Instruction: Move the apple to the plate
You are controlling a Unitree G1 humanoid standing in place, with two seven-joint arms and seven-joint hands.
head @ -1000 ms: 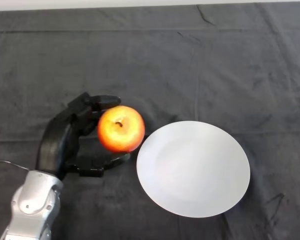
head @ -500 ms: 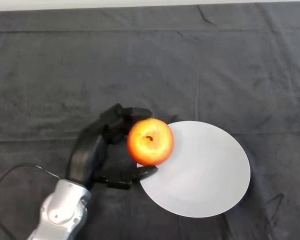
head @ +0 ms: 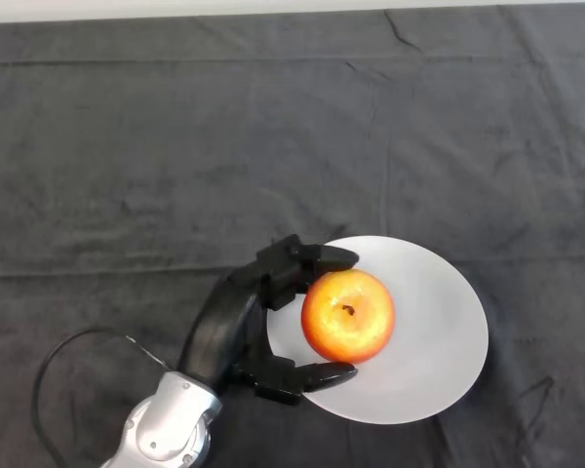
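Note:
A red and yellow apple (head: 348,315) is over the left half of a white round plate (head: 439,322), stem side up. My left hand (head: 236,317) is shut on the apple: fingers curl round its far side and the thumb sits under its near side. The silver-grey forearm (head: 166,437) comes in from the lower left. I cannot tell whether the apple touches the plate or is held just above it.
The table is covered with a dark cloth (head: 175,146) with a few creases. A pale strip runs along the far edge (head: 175,8).
My left hand has carried the apple to the right and a little nearer, from the cloth left of the plate to over the plate's left half.

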